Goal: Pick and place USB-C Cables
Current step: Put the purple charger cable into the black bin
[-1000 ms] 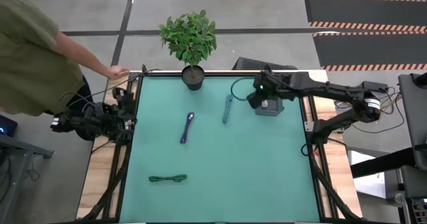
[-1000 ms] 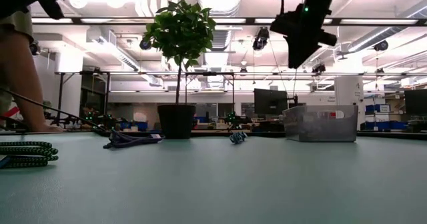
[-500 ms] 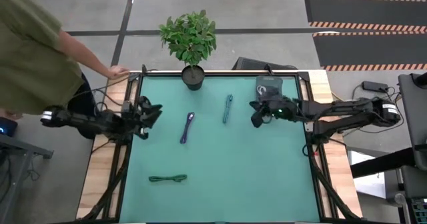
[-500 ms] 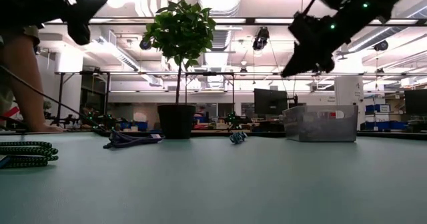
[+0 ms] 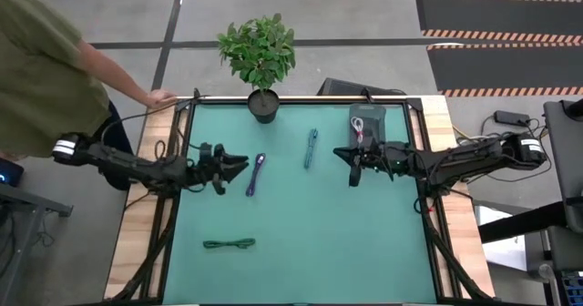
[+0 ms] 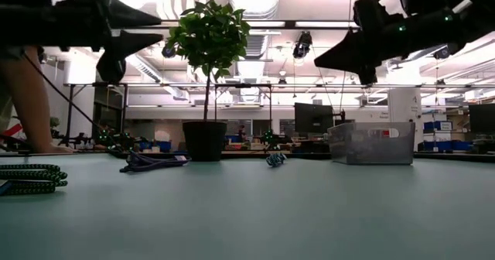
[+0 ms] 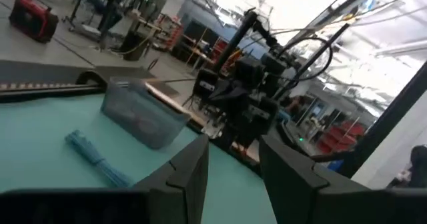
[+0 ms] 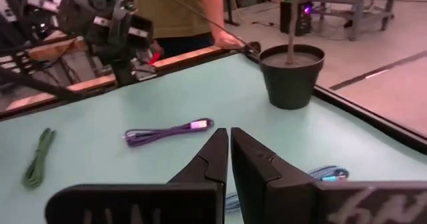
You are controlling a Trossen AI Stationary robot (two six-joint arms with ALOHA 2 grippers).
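- High view first: both arms are stretched out over the teal counter (image 5: 301, 251), the left one coming in from the left edge and the right one from the right edge, both pointing toward the middle.
- The left gripper (image 5: 239, 163) hangs just beside the purple cable (image 5: 256, 174), not touching it as far as I can tell. Its jaws are spread; the left wrist view shows a clear gap between the two dark fingers (image 7: 190, 174).
- The right gripper (image 5: 344, 153) sits between the teal cable (image 5: 311, 148) and the clear bin (image 5: 367, 119) at the back right of the counter. Its jaws are pressed together with nothing in them; in the right wrist view the fingertips (image 8: 217, 154) meet in a thin line.
- Cable rundown: the purple one lies roughly mid-counter on the left half, the teal one is straight-ish and further back toward the middle, and the green cable (image 5: 229, 244) is on its own near the front left, well apart from the rest.
- The white cable (image 5: 363, 125) with the pink tie is inside the clear bin.
- A potted plant (image 5: 260, 56) stands at the back edge of the counter, near the middle.
- A person in an olive shirt (image 5: 41, 69) is at the back left corner with a hand (image 5: 162, 96) resting on the counter's edge.
- Low view: both grippers are up in the air well above the surface, with the green bundle at the far left and the bin off to the right.
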